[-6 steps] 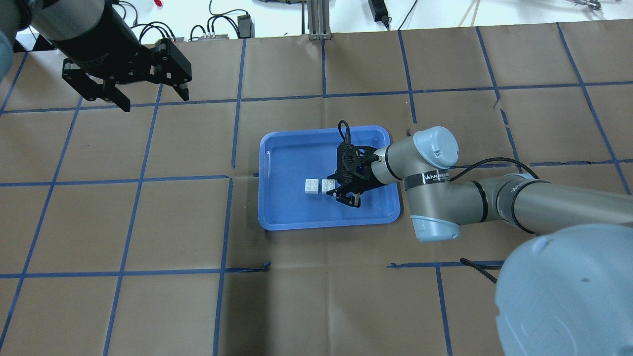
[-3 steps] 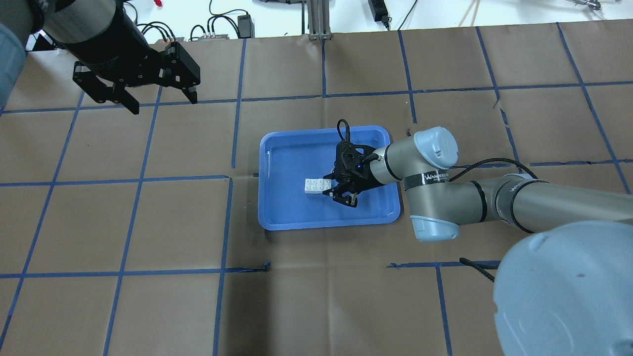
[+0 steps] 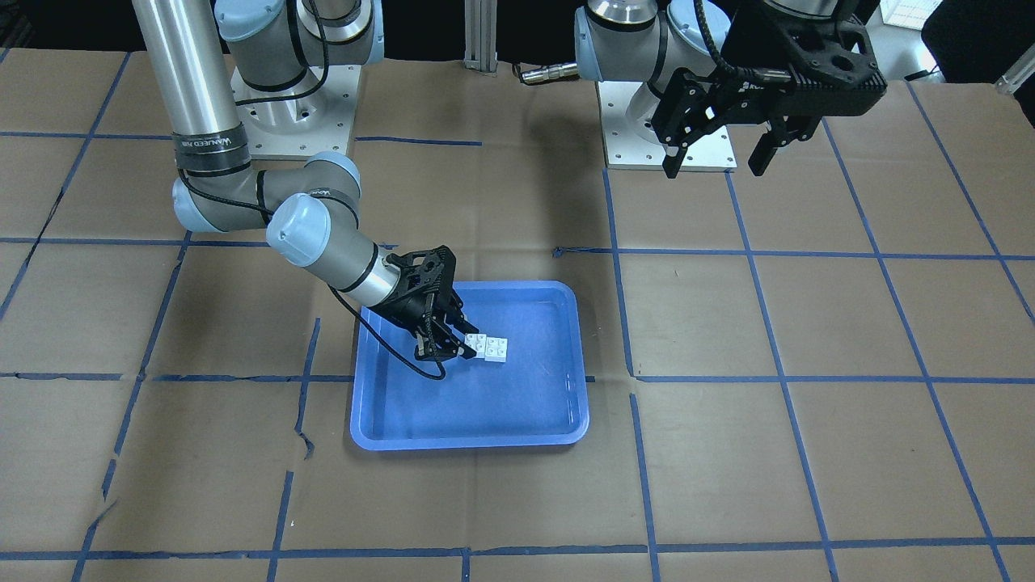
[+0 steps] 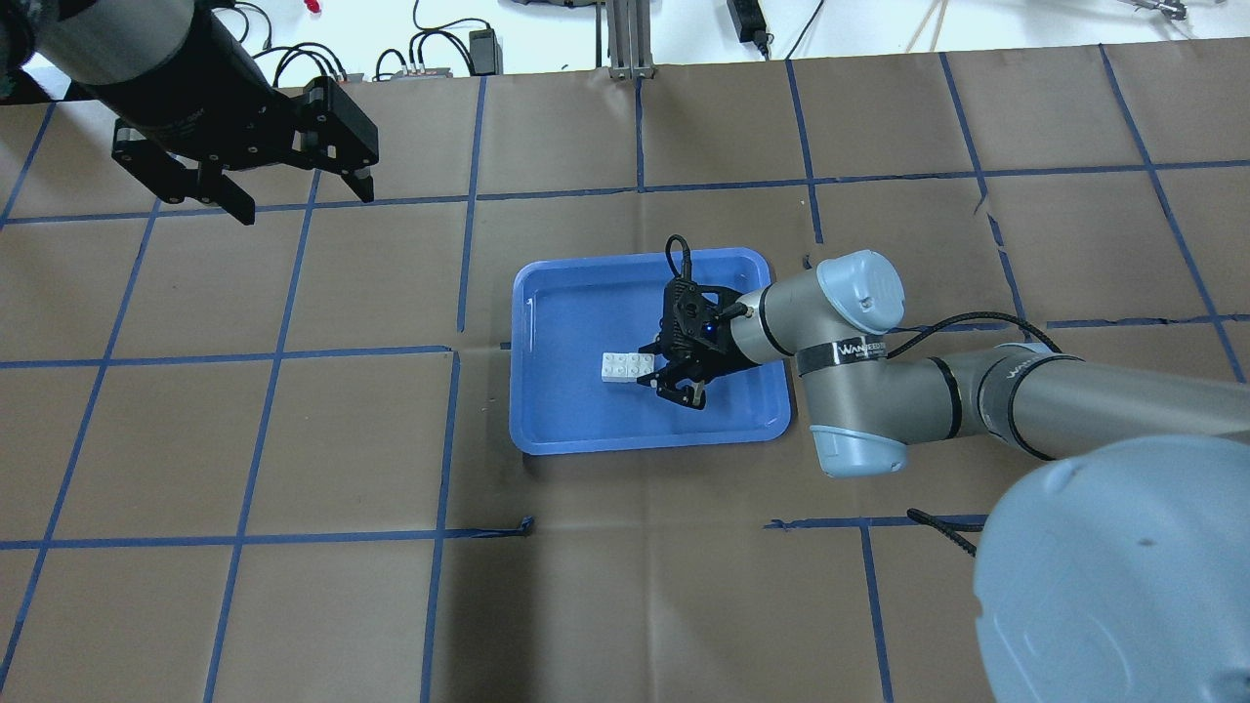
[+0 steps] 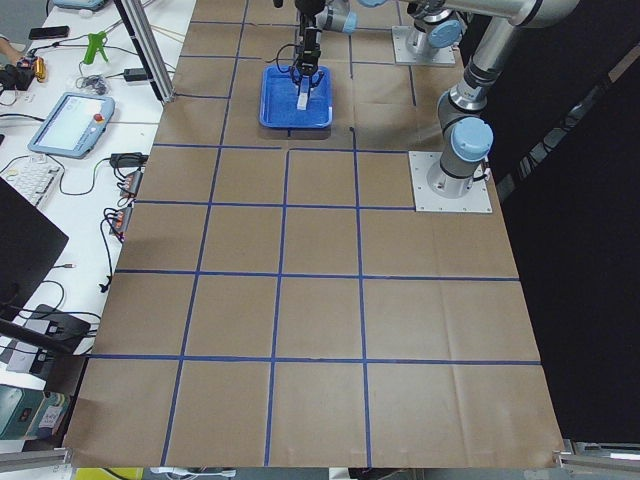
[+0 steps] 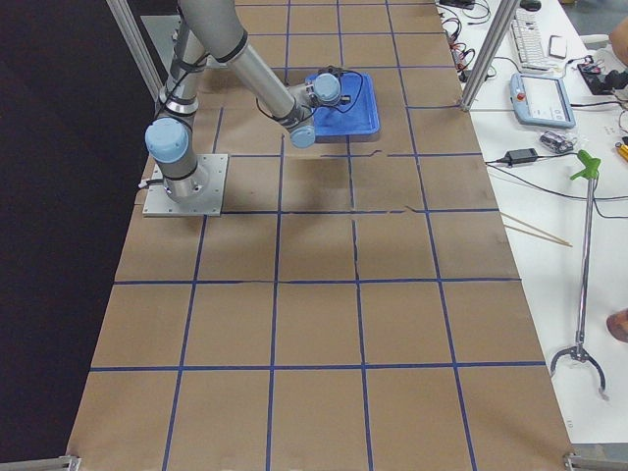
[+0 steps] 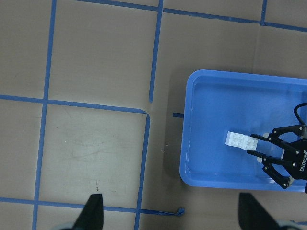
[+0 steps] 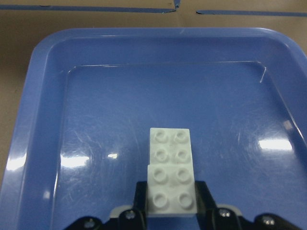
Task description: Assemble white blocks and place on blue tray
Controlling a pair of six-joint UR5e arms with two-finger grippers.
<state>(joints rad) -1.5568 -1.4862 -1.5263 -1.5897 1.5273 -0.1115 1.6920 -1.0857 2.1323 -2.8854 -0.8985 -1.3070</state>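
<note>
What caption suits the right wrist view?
Right gripper holds one white block against the second white block in blue tray.

Left arm (image 4: 146, 59): raised high, well apart from the right arm.
Left gripper (image 4: 305, 200): 2 fingers spread wide, holding nothing, pointing down.
Right arm (image 4: 1074, 400): stretched low, wrist bent.
Right gripper (image 4: 664, 374): 2 fingers clamped on 1 white block (image 8: 171, 191).

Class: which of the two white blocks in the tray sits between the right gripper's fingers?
The near block, lowest in the right wrist view, flanked by fingers of the right gripper; the far block lies beyond them.
</note>
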